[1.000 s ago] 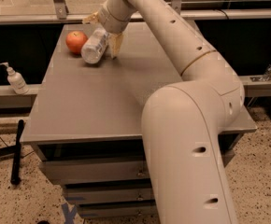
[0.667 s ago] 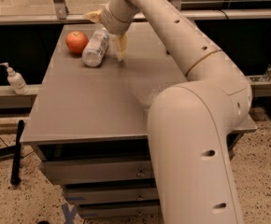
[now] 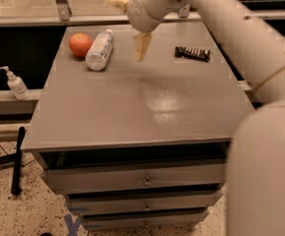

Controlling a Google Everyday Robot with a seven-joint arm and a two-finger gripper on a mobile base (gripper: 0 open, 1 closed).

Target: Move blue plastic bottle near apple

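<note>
The blue plastic bottle lies on its side on the grey table at the far left, white cap pointing away from me. The apple sits right beside it on its left, touching or nearly touching. My gripper hangs above the table's back middle, to the right of the bottle and clear of it. It is open and empty, with one yellowish finger pointing down and the other pointing left.
A dark wrapped snack bar lies at the back right of the table. A small white pump bottle stands on a ledge left of the table. The table has drawers below its front edge. My white arm fills the right side.
My gripper has moved right and away from the bottle, which stays lying next to the apple. The snack bar has come into view.
</note>
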